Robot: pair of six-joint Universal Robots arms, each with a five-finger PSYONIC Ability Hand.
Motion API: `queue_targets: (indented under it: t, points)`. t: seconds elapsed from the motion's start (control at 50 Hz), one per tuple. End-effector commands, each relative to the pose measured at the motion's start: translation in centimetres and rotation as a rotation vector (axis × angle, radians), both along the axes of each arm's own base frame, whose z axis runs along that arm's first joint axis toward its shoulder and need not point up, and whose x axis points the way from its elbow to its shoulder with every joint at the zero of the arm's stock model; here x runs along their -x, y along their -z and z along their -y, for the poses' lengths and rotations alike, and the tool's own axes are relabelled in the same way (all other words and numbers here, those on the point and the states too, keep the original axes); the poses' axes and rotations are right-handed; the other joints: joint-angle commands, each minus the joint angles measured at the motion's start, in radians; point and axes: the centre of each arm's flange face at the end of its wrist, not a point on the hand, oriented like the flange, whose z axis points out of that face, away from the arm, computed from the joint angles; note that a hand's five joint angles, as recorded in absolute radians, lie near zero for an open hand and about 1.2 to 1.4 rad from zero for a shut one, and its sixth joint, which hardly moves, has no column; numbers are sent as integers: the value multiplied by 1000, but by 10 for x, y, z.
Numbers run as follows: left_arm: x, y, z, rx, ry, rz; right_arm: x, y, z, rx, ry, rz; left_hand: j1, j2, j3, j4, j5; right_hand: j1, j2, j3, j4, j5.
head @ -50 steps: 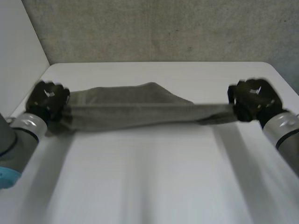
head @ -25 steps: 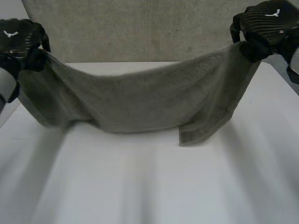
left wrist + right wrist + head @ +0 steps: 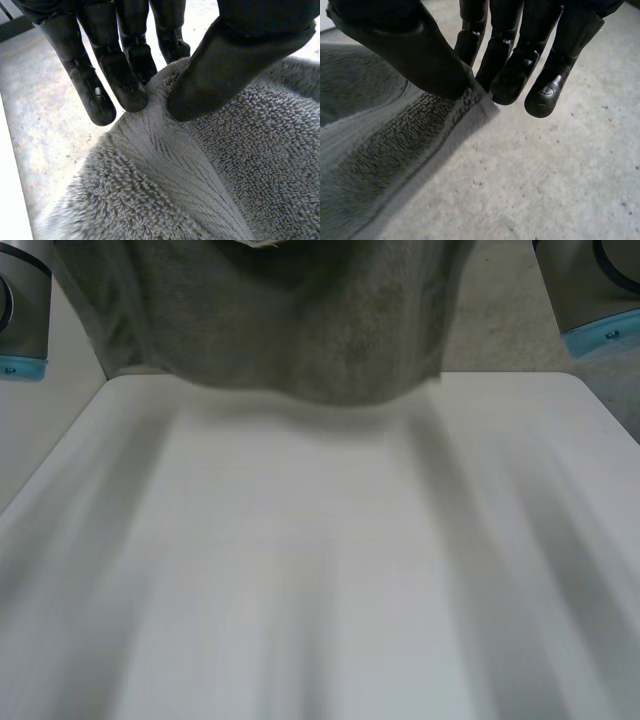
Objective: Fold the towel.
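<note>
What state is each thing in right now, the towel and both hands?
towel: held up in the air, hanging spread out.
left hand: shut on the towel, thumb and fingers pinching its edge.
right hand: shut on the towel, pinching a corner.

Grey towel [image 3: 300,330] hanging above far end of white table [image 3: 320,570], left arm [image 3: 22,315] and right arm [image 3: 590,295] flanking it

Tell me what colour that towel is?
Greyish olive towel, with a looped pile; the left wrist view shows it best.

Left hand [image 3: 235,55] pinches towel [image 3: 215,165], thumb against fingers; right hand [image 3: 405,45] likewise.
</note>
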Motion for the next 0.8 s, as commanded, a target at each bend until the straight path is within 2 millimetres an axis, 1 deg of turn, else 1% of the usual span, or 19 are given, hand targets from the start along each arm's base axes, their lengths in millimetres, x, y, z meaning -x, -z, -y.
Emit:
queue_targets:
  t: [0.02, 0.04, 0.06, 0.08, 0.1, 0.12, 0.14, 0.16, 0.18, 0.2, 0.22, 0.3, 0.36, 0.46, 0.56, 0.6, 0.66, 0.7, 0.8]
  points:
    - [-7, 57, 9, -193, 28, -7, -5, 48, 3, -194, -12, -105, 110, 63, 41, 33, 77, 62, 56, 54, 54, 43]
    - [-9, 77, 10, -248, 23, 5, -5, 68, 4, -273, -11, -151, 110, 63, 41, 33, 77, 62, 56, 54, 54, 43]
    - [-9, 77, 10, -248, 23, 5, -5, 88, 4, -350, -5, -200, 110, 63, 41, 33, 77, 62, 56, 54, 54, 43]
    - [-11, 96, 9, -305, 21, 17, -5, 88, 4, -351, -5, -201, 110, 63, 41, 33, 77, 62, 56, 54, 54, 43]
    - [-11, 97, 9, -305, 21, 17, -4, 106, 2, -424, 1, -251, 110, 63, 41, 33, 77, 62, 56, 54, 54, 43]
    - [-16, 119, 8, -370, 17, 32, -4, 106, 2, -425, 1, -252, 110, 63, 41, 33, 77, 62, 56, 54, 54, 43]
    - [-22, 140, 7, -428, 18, 52, -3, 129, -2, -511, 2, -313, 110, 63, 41, 33, 77, 62, 56, 54, 54, 43]
    - [-22, 140, 7, -428, 18, 52, 0, 152, -7, -595, 2, -376, 110, 63, 41, 33, 77, 62, 56, 54, 54, 43]
    - [-26, 160, 3, -481, 25, 71, 0, 153, -7, -596, 2, -377, 110, 63, 41, 33, 77, 62, 56, 54, 54, 43]
    - [-29, 178, -1, -525, 37, 89, 3, 174, -12, -662, 0, -434, 110, 63, 41, 33, 77, 62, 56, 54, 54, 43]
    - [-29, 179, -1, -525, 37, 89, 8, 195, -17, -716, -13, -487, 110, 63, 41, 33, 77, 62, 56, 54, 54, 43]
    - [-38, 225, -19, -644, 82, 133, 22, 226, -26, -792, -23, -573, 110, 63, 41, 33, 77, 62, 56, 54, 54, 43]
    - [-41, 244, -36, -715, 109, 148, 40, 247, -31, -830, 5, -629, 110, 63, 41, 33, 77, 62, 56, 54, 54, 43]
    - [-42, 257, -63, -770, 117, 200, 64, 241, -41, -837, 46, -622, 110, 63, 41, 33, 77, 62, 56, 54, 54, 43]
    - [-44, 252, -86, -752, 80, 287, 83, 221, -57, -826, 81, -592, 110, 63, 41, 33, 77, 62, 56, 54, 54, 43]
    - [-45, 250, -94, -745, 68, 311, 94, 198, -71, -783, 91, -561, 110, 63, 41, 33, 77, 62, 56, 54, 54, 43]
    - [-46, 241, -111, -720, 52, 343, 100, 187, -76, -765, 99, -538, 110, 63, 41, 33, 77, 62, 56, 54, 54, 43]
    - [-47, 234, -118, -702, 45, 347, 116, 160, -85, -720, 122, -472, 110, 63, 41, 33, 77, 62, 56, 54, 54, 43]
    - [-47, 218, -144, -670, 42, 346, 135, 133, -94, -675, 153, -398, 25, -22, -44, -52, -7, 62, 56, 54, 54, 43]
